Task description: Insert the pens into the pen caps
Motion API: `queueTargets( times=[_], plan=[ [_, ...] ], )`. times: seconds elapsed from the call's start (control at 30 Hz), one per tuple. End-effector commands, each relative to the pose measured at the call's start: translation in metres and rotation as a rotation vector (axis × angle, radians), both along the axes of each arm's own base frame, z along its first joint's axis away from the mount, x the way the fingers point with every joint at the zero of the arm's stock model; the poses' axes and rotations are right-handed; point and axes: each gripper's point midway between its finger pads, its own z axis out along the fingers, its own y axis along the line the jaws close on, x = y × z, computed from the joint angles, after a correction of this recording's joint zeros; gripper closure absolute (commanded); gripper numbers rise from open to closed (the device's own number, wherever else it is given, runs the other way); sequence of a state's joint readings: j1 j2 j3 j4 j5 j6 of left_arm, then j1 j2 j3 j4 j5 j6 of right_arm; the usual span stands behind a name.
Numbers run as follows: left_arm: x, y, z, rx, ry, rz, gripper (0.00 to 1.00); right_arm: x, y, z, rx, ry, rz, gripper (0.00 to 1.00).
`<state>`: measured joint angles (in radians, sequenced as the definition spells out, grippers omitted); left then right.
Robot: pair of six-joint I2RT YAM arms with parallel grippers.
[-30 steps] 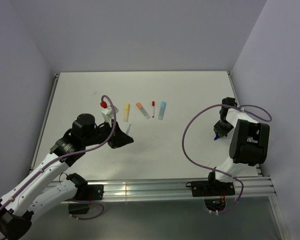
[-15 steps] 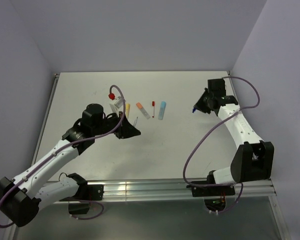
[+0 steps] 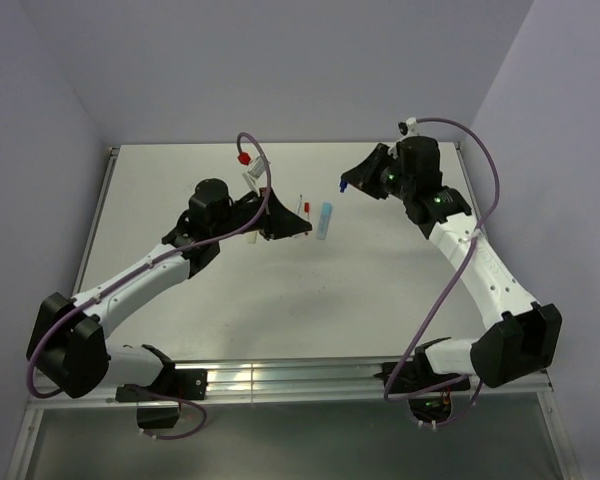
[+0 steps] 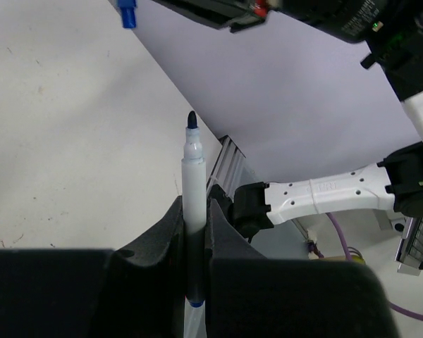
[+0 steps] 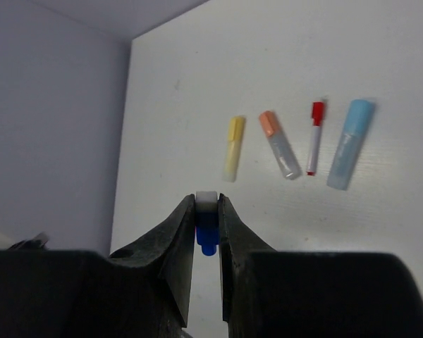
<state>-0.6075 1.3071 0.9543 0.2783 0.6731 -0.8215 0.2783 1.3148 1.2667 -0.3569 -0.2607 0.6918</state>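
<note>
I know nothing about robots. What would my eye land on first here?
The two grippers, raised and facing each other over the table: the left gripper is shut on a thin pen with a bare dark blue tip, the right gripper on a dark blue cap. Four more pens lie in a row below.

Robot lab cell — white table [image 3: 280, 300], plain walls [image 3: 280, 70]

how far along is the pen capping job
Done: four on the table look capped: yellow pen, orange pen, red pen, light blue pen. In hand: left gripper grips the dark blue pen, right gripper the dark blue cap. Left: joining those two.
</note>
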Motion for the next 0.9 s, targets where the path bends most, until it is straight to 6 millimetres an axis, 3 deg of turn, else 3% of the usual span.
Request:
queueTargets(
  times=[0.0, 0.13, 0.47, 0.87],
  plan=[
    [0.001, -0.013, 0.026, -0.082, -0.083, -0.015, 1.00, -0.019, 0.018, 0.043, 0.144, -0.157, 0.087, 1.00],
    [0.001, -0.018, 0.010, -0.076, -0.071, -0.026, 1.00, -0.030, 0.021, 0.045, 0.174, -0.166, 0.118, 1.00],
    [-0.004, -0.030, 0.001, -0.112, -0.078, -0.051, 1.00, -0.043, 0.040, 0.067, 0.244, -0.243, 0.179, 1.00],
    [-0.009, -0.032, -0.013, -0.095, -0.090, -0.077, 1.00, -0.049, 0.062, 0.057, 0.258, -0.234, 0.251, 1.00]
  ],
)
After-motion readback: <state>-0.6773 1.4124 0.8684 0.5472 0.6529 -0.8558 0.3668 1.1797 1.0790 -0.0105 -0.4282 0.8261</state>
